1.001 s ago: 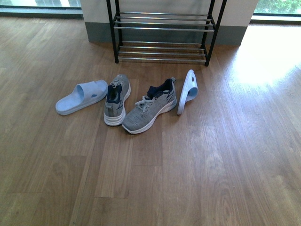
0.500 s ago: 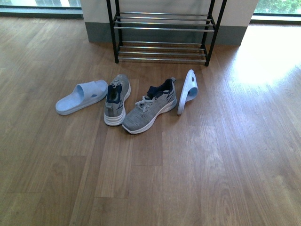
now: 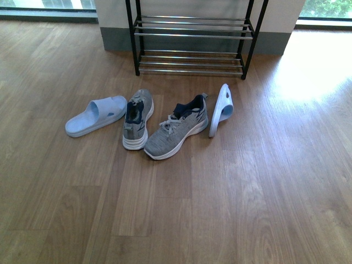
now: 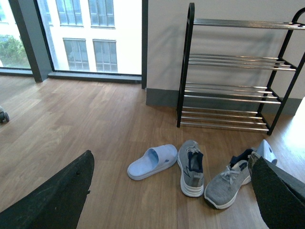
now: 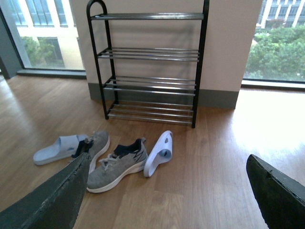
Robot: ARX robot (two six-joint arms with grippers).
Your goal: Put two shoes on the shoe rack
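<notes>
Four shoes on the wooden floor (image 3: 264,181), none on the rack yet. The black metal shoe rack with thin chrome bars (image 3: 192,55) stands against the wall at 12 o'clock from the cluster, every tier in view bare.

Trouble spots first. The two grey knit lace-up sneakers sit very close: the left-hand grey sneaker (image 3: 137,118) has its heel just beside the toe of the right-hand grey sneaker (image 3: 177,131), and whether they touch I can't say. Going for one could drag the other. At 3 o'clock from that pair, a pale blue rubber slide standing on its edge (image 3: 221,109) looks ready to tip at a nudge. Loose white laces could snag a finger. And those bars are thin with gaps between, so a shoe set down crooked might drop a heel through.

The other pale blue slide lying flat (image 3: 96,114) sits at 9 o'clock, right up beside the left-hand grey sneaker, the easier pick by my reckoning.

Neither arm shows in the front view. Both wrist views look over the shoes toward the rack, so the arms seem held back. Left gripper (image 4: 170,157): spread wide, nothing between the fingers. Right gripper (image 5: 167,157): likewise wide apart and empty.
</notes>
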